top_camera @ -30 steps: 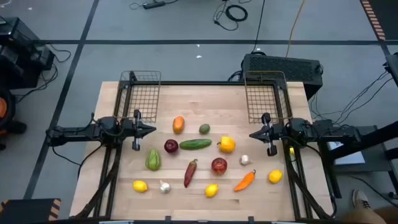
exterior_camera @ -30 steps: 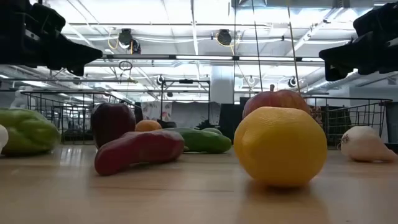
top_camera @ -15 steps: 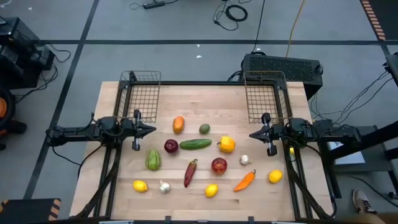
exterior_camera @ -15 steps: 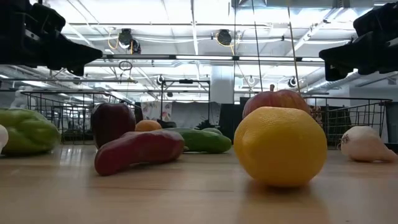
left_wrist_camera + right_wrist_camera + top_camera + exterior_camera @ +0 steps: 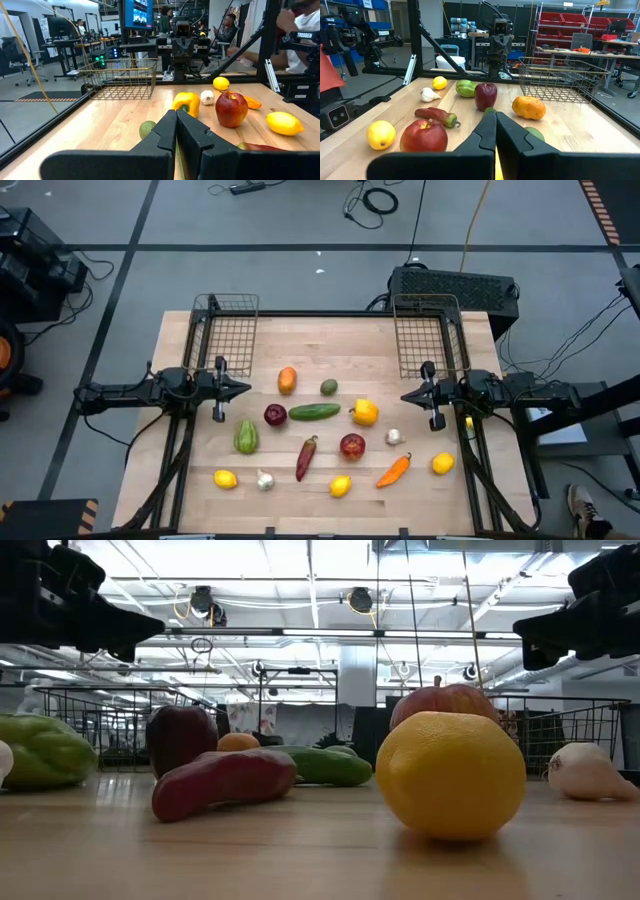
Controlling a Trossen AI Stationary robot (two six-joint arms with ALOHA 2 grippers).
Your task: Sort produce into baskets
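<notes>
Both arms hang above the wooden desk, one at each side, holding nothing. The left end effector has its fingers pressed together and points right toward the middle; the right end effector is likewise closed and points left.

The two wire baskets sit at the far edge: the left basket beyond the left arm, the right basket beyond the right arm. No produce shows in either.

All the produce lies loose on the desk between the arms. Farthest are an orange mango and an avocado. Nearer lie a dark red apple, a cucumber and a yellow pepper in a row. A green squash lies left, a dark red chilli in the middle, a red apple and a garlic right of it. Along the near edge are a lemon, a second garlic, a second lemon, an orange chilli and a third lemon.
</notes>
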